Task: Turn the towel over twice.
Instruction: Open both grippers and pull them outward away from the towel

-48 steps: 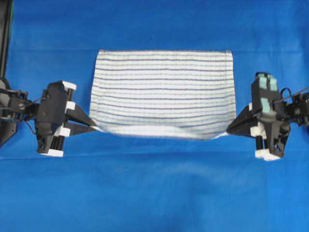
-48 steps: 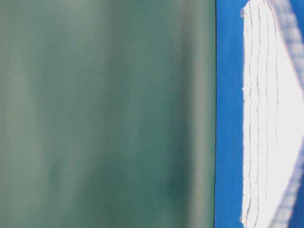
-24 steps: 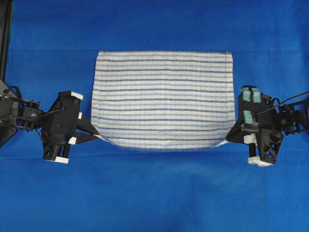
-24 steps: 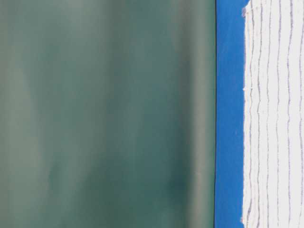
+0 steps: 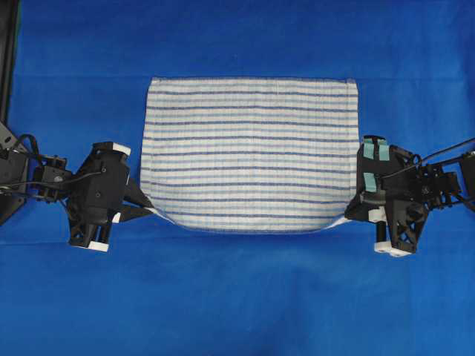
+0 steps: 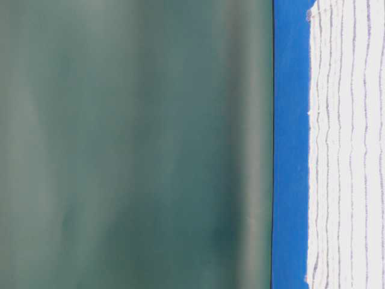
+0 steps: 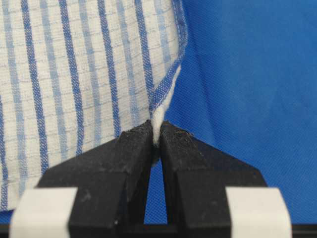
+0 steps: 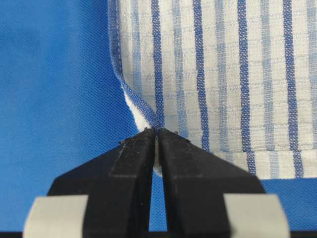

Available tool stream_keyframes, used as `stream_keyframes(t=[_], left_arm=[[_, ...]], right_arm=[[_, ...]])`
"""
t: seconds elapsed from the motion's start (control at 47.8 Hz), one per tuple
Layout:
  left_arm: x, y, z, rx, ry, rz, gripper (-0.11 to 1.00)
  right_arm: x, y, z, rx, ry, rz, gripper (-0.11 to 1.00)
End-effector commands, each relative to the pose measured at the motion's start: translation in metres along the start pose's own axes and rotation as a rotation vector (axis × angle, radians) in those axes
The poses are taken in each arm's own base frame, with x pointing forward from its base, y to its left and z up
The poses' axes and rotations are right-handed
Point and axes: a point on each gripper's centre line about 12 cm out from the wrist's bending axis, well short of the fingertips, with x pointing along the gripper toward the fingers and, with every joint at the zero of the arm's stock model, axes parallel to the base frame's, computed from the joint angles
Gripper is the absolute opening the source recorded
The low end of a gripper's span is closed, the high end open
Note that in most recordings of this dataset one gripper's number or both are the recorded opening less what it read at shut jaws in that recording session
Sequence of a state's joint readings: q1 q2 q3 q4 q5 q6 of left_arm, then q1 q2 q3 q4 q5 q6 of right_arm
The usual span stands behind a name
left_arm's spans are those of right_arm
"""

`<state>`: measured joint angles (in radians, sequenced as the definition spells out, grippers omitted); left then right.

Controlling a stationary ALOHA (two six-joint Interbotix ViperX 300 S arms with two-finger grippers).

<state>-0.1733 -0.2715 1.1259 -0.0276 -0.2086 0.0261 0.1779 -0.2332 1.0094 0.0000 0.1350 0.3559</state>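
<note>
The towel (image 5: 251,152), white with dark-blue and light-blue stripes, lies spread out in the middle of the overhead view. Its two near corners are pulled out into small points. My left gripper (image 5: 152,211) is shut on the near-left corner; in the left wrist view the hem of the towel (image 7: 74,74) runs down between the black tips of the gripper (image 7: 156,130). My right gripper (image 5: 347,217) pinches the near-right corner, and the right wrist view has a corner of the towel (image 8: 223,74) caught between the nearly touching tips of the gripper (image 8: 156,131). The visible part of the towel (image 6: 349,144) lies flat in the table-level view.
A large plain blue cloth (image 5: 237,297) covers the whole table under the towel and both arms. The table-level view has this blue cloth (image 6: 289,144) in front of a blurred green backdrop (image 6: 132,144). A dark frame post (image 5: 7,59) stands at the far left.
The towel's raised, sagging near edge has come down but is still held up at the corners. Both grippers moved lower and slightly toward the near side while holding the corners.
</note>
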Motion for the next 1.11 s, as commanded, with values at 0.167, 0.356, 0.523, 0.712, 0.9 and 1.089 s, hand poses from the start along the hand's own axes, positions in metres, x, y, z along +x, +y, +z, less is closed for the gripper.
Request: stream_keyframes(t=[0.167,0.356,0.523,0.712,0.9,1.089], left_arm=[[-0.001,-0.001,0.016,-0.043,-0.047,-0.003,0.39],[-0.008,-0.001,0.028,-0.039,-0.069,-0.005,0.88],[-0.022,0.002,0.047,-0.038,-0.126,0.001,0.86],[-0.045,0.012,0.064,-0.055,-0.229,0.034,0.85],[-0.072,0.023,0.075,-0.076,-0.331,0.073,0.85],[-0.095,0.029,0.075,-0.085,-0.411,0.100,0.85]], right_arm=[[-0.007,0.006,0.015,-0.007,-0.036,0.014,0.60],[-0.025,0.010,0.027,-0.038,-0.094,0.028,0.59],[-0.052,0.006,0.042,-0.061,-0.202,0.034,0.60],[-0.085,-0.004,0.054,-0.090,-0.333,0.012,0.60],[-0.113,-0.016,0.060,-0.102,-0.440,-0.021,0.60],[-0.131,-0.024,0.062,-0.093,-0.509,-0.045,0.60]])
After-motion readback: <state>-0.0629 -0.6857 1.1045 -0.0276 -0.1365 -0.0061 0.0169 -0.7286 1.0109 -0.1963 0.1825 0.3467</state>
